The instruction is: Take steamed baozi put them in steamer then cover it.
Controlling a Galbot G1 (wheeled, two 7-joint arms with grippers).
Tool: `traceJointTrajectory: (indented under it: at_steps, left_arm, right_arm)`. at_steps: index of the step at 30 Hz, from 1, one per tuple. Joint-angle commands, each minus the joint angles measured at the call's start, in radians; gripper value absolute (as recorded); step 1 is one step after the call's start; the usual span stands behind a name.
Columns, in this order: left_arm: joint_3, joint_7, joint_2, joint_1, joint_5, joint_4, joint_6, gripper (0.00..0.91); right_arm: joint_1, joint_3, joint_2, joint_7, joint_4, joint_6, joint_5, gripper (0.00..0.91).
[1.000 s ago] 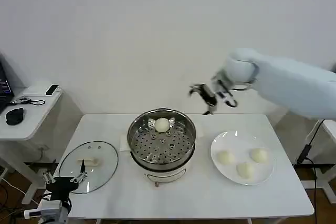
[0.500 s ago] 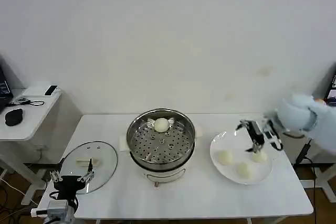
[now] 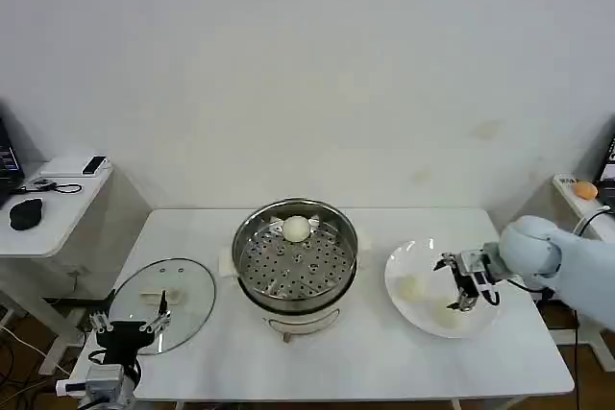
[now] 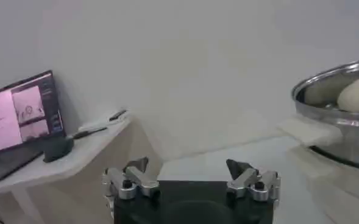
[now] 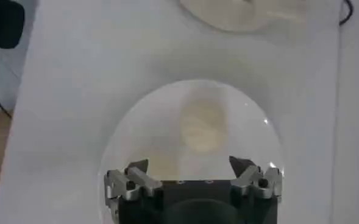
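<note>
Head view shows the wide white rectangular table [image 3: 365, 362] carrying everything. The round shiny stainless-steel steamer [image 3: 295, 254] with its perforated tray sits on it, well to the left of the right gripper [image 3: 462, 287], and holds one small cream-white steamed baozi [image 3: 296, 228] at the far side of the tray. Farther left lies the round clear glass lid [image 3: 163, 303], flat on the table, just beyond the left gripper [image 3: 123, 326], which waits high above the table's near left corner with its fingers spread wide around nothing.

The flat round white plate [image 3: 408, 261] lies directly under the right gripper. That gripper hangs low over the plate's right half, fingers spread apart, with no bun pinched between them. One more baozi on the plate rests just to the gripper's left; another sits right below it, close by the fingertips, though whether they touch cannot be told. From the right wrist view, a bun lies on the plate just ahead of the open fingers.
</note>
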Motion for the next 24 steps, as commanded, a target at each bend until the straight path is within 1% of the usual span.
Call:
traceJointTrajectory:
  at_steps: [1, 2, 6, 11, 14, 16, 18, 19, 21, 22, 24]
  left_arm:
    - [-0.001, 0.000, 0.002, -0.003, -0.001, 0.006, 0.001, 0.907]
    - [-0.002, 0.001, 0.002, -0.006, -0.001, 0.010, 0.001, 0.907]
    - [-0.001, 0.001, 0.002, -0.010, -0.001, 0.020, 0.001, 0.907]
    - [-0.009, 0.001, 0.001, -0.008, -0.004, 0.021, 0.001, 0.907]
    - [-0.013, 0.001, -0.001, -0.006, -0.005, 0.021, 0.000, 0.907]
    - [-0.014, 0.000, -0.002, -0.003, -0.005, 0.019, 0.000, 0.907]
    - [-0.015, 0.001, -0.004, -0.002, -0.005, 0.017, 0.000, 0.907]
    - [-0.015, 0.000, -0.005, -0.002, -0.005, 0.017, 0.000, 0.907]
    - [-0.014, 0.000, -0.005, -0.002, -0.005, 0.016, 0.000, 0.907]
    - [-0.014, 0.000, -0.006, -0.002, -0.005, 0.015, 0.000, 0.907]
    - [-0.014, -0.001, -0.007, -0.002, -0.005, 0.015, 0.000, 0.907]
  right_arm:
    - [-0.094, 0.063, 0.106, 0.012, -0.129, -0.006, -0.023, 0.907]
    - [-0.091, 0.063, 0.141, 0.014, -0.157, -0.003, -0.024, 0.907]
    - [-0.079, 0.056, 0.188, 0.013, -0.186, -0.004, -0.018, 0.907]
    - [-0.061, 0.032, 0.224, 0.005, -0.195, -0.010, -0.012, 0.907]
    - [-0.062, 0.032, 0.240, -0.001, -0.204, -0.018, -0.018, 0.877]
    - [-0.063, 0.030, 0.241, -0.009, -0.203, -0.027, -0.028, 0.836]
    - [-0.061, 0.029, 0.238, -0.018, -0.203, -0.031, -0.041, 0.826]
    - [-0.060, 0.027, 0.235, -0.022, -0.204, -0.034, -0.045, 0.796]
    - [-0.058, 0.026, 0.232, -0.026, -0.205, -0.039, -0.051, 0.776]
    - [-0.057, 0.027, 0.230, -0.027, -0.206, -0.041, -0.051, 0.746]
    - [-0.058, 0.030, 0.230, -0.027, -0.206, -0.043, -0.052, 0.725]
